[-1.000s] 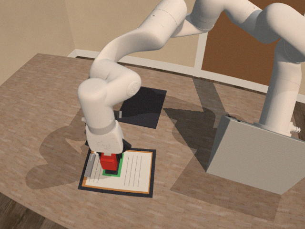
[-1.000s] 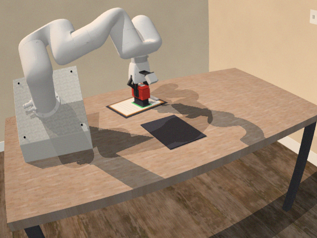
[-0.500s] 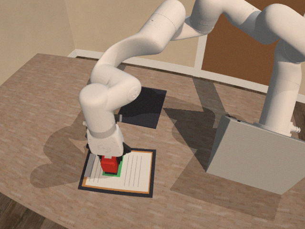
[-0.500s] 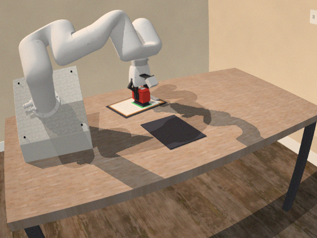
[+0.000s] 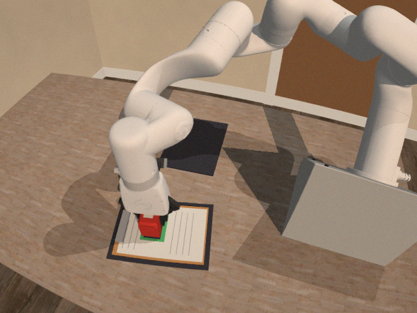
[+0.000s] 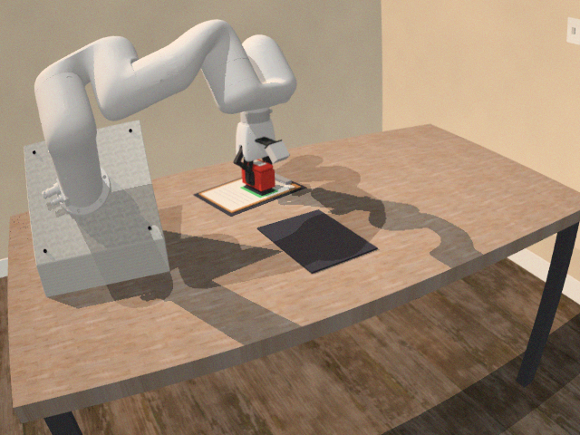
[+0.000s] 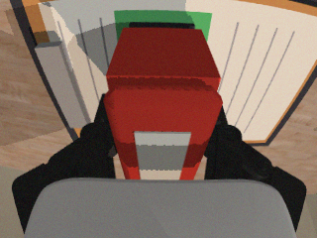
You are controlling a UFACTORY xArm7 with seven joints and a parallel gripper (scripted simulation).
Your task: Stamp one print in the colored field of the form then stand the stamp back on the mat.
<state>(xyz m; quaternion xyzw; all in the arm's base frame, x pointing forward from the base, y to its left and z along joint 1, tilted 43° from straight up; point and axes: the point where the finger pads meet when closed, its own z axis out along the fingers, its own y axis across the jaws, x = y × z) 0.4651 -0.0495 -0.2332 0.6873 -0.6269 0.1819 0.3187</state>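
The red stamp (image 5: pixel 150 226) stands over the green field (image 5: pixel 153 237) of the white form (image 5: pixel 165 237), its base down at the paper. Green shows along its front and right edges in the top view, and beyond its far edge in the wrist view (image 7: pixel 162 26). My gripper (image 5: pixel 150 215) is shut on the stamp's upper part, black fingers on both sides of the stamp (image 7: pixel 162 93). In the exterior view the stamp (image 6: pixel 257 176) sits on the form (image 6: pixel 247 190) with a green strip at its foot. The dark mat (image 5: pixel 196 145) lies bare behind the form; it also shows in the exterior view (image 6: pixel 316 239).
The form sits on a clipboard with an orange rim and dark border; a grey clip bar (image 5: pixel 122 225) lies at its left end. The arm's grey base box (image 5: pixel 346 210) stands at the table's right. The table's front edge is close to the clipboard.
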